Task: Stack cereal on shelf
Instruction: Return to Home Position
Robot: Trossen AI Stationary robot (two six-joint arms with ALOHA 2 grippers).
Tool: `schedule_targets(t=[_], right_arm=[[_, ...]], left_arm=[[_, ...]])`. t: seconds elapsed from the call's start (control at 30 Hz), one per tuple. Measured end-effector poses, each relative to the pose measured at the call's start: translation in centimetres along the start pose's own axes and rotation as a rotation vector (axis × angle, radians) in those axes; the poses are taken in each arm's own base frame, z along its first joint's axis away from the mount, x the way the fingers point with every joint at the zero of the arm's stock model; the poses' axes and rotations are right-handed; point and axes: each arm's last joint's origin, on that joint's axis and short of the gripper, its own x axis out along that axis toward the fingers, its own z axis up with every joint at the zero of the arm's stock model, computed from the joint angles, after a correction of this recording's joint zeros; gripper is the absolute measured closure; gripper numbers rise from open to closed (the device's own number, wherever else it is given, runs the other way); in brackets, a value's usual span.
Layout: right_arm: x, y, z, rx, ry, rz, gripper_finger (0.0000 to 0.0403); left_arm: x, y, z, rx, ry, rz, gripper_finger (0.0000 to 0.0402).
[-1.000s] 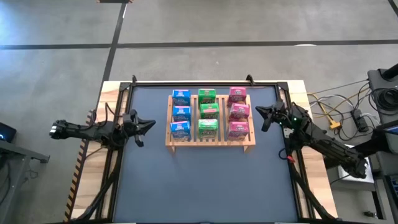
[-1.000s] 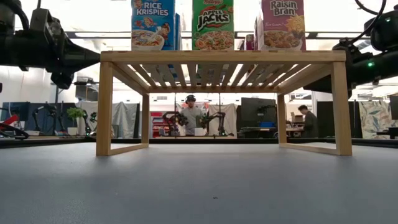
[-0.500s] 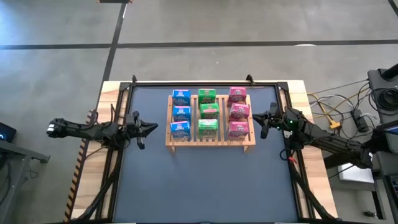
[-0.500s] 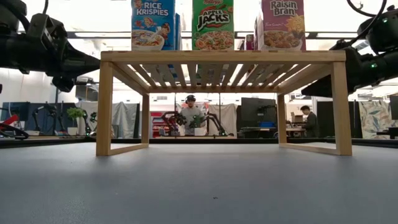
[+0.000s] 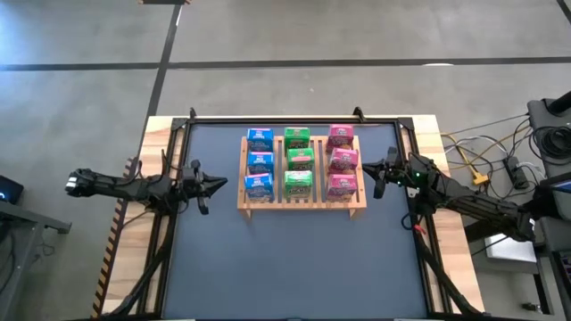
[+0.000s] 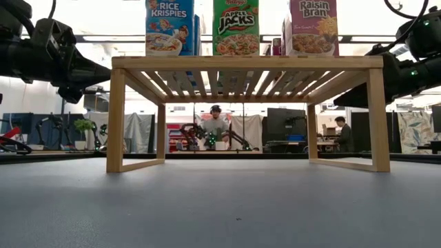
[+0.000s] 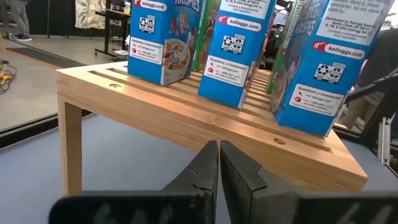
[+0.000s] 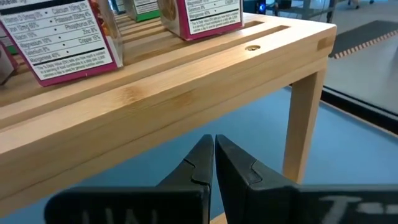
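Cereal: nine boxes upright on shelf (image 5: 302, 207), in three columns. Blue boxes (image 5: 260, 162) at 9 o'clock side, green boxes (image 5: 298, 161) in middle, pink boxes (image 5: 342, 160) at 3 o'clock side. Layout same as one second ago.

Left gripper (image 5: 220, 182) just off shelf's 9 o'clock edge, fingers pressed together, barely shifted since half a second ago.

Right gripper (image 5: 375, 172) just beside shelf's 3 o'clock edge, fingers pressed together, nearer shelf than one second ago.

Shelf sits in 12 o'clock half of dark table mat (image 5: 294, 267). Broad bare mat runs from shelf to 6 o'clock edge.

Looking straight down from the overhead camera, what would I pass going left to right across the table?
First the left gripper, closed, then three blue cereal boxes, three green cereal boxes, three pink cereal boxes, then the right gripper, closed. All nine boxes stand on the wooden shelf.
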Motion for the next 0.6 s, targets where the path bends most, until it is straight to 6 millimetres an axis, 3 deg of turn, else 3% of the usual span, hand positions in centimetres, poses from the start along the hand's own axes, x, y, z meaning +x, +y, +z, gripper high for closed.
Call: schedule_targets(t=[0.6], right_arm=[[-0.03, 0.06, 0.33, -0.048, -0.027, 0.006, 0.0394]], left_arm=[[0.01, 0.00, -0.02, 0.001, 0.001, 0.000, 0.0401]])
